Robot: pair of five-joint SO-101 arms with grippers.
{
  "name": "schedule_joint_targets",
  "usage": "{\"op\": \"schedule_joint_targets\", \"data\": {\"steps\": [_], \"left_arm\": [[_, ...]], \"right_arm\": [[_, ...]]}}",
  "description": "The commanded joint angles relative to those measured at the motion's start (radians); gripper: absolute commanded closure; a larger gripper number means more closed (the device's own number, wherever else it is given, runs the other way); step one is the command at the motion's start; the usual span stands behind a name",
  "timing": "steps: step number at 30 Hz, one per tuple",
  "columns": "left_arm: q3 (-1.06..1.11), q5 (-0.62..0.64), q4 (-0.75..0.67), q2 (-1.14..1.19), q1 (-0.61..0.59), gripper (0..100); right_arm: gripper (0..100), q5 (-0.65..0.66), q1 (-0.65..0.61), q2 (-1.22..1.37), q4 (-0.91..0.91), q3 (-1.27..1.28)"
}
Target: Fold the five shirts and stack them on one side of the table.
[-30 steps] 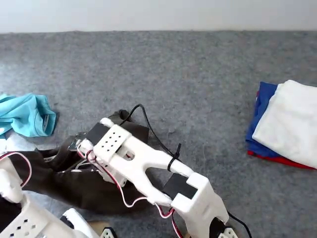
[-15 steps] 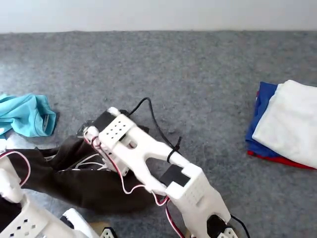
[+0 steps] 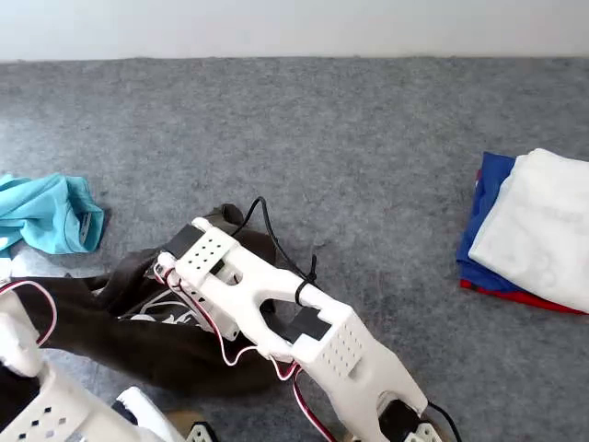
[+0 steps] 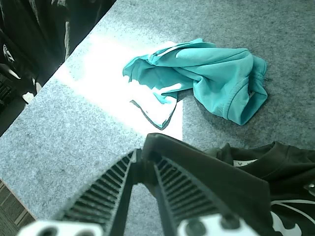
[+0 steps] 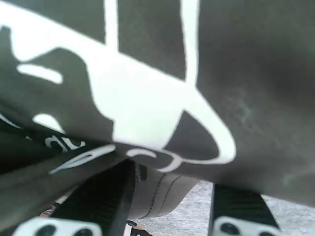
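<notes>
A dark shirt with white print (image 3: pixel 138 343) lies crumpled at the near left of the table. My left gripper (image 4: pixel 145 156) is shut on an edge of this dark shirt (image 4: pixel 275 169); the left arm (image 3: pixel 37 401) sits at the near left corner. The right arm (image 3: pixel 267 295) lies across the shirt, its gripper (image 5: pixel 172 179) pressed close to the printed cloth (image 5: pixel 221 73), jaws apart, nothing clearly clamped. A crumpled teal shirt (image 3: pixel 46 216) lies at the left edge, beyond the left gripper in the left wrist view (image 4: pixel 197 83). Folded white, blue and red shirts are stacked (image 3: pixel 534 230) at the right.
The grey felt table (image 3: pixel 368 138) runs back to a white wall. The table's left edge (image 4: pixel 59 69) drops off close beside the teal shirt, with dark objects below it. A black cable (image 3: pixel 276 244) loops over the right arm.
The right arm came down a little onto the dark shirt. The shirt's folds shifted with it. The left arm kept still.
</notes>
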Motion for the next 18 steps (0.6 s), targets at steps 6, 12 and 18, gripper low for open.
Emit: {"op": "schedule_joint_targets", "data": {"steps": [6,12,18], "left_arm": [[-0.002,-0.005,-0.014,-0.005,-0.002,99],[0.051,-0.005,-0.034,-0.008,-0.002,99],[0.076,-0.005,-0.064,-0.002,0.035,99]], "right_arm": [[99.5,-0.009,0.024,-0.015,0.041,-0.043],[98.8,-0.002,0.096,-0.125,0.047,-0.044],[98.8,0.071,0.229,-0.384,0.047,-0.043]]}}
